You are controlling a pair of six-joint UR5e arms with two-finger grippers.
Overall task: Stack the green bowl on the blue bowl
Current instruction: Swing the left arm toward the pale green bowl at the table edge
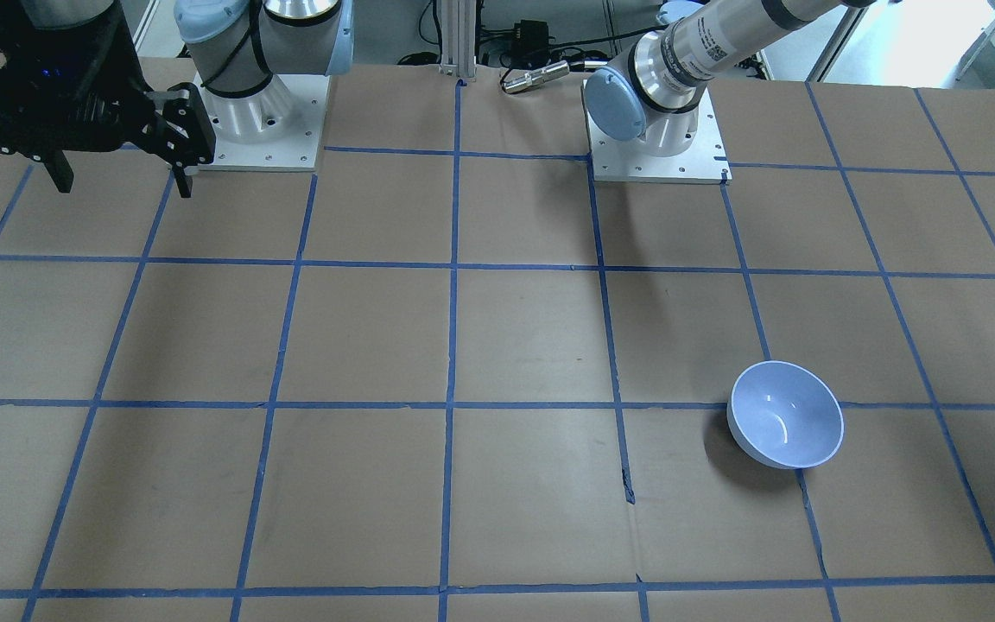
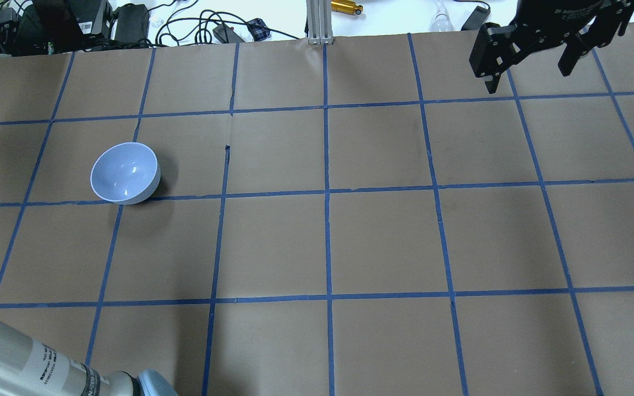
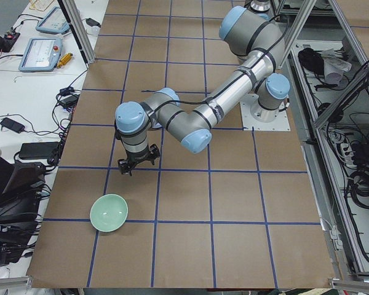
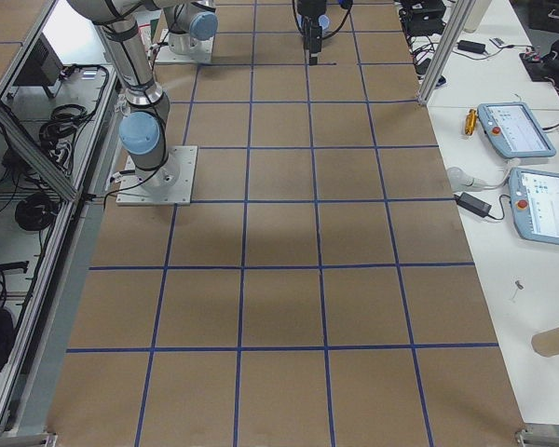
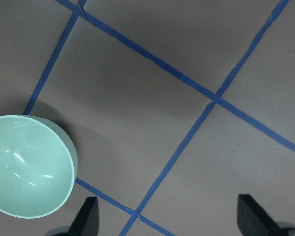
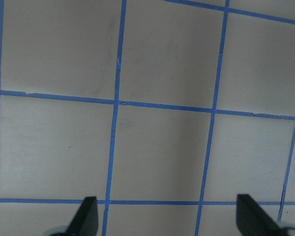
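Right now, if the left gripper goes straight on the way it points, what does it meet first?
Probably the bare table: the open left gripper points down at it, with the green bowl off to one side.

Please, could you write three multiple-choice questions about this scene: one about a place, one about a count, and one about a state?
1. In the overhead view, where does the glossy round pale blue bowl stand?
A) left half
B) right half
C) exact centre

2. How many bowls rest on the brown paper-covered table?
A) one
B) two
C) three

3. What is the state of the left end effector?
A) open and empty
B) shut on a bowl
C) shut on nothing

Answers:
1 A, it sits well left of the middle tape line.
2 B, the blue one plus the glossy round mint-green bowl.
3 A, the left wrist view shows its fingertips wide apart with only table between them.
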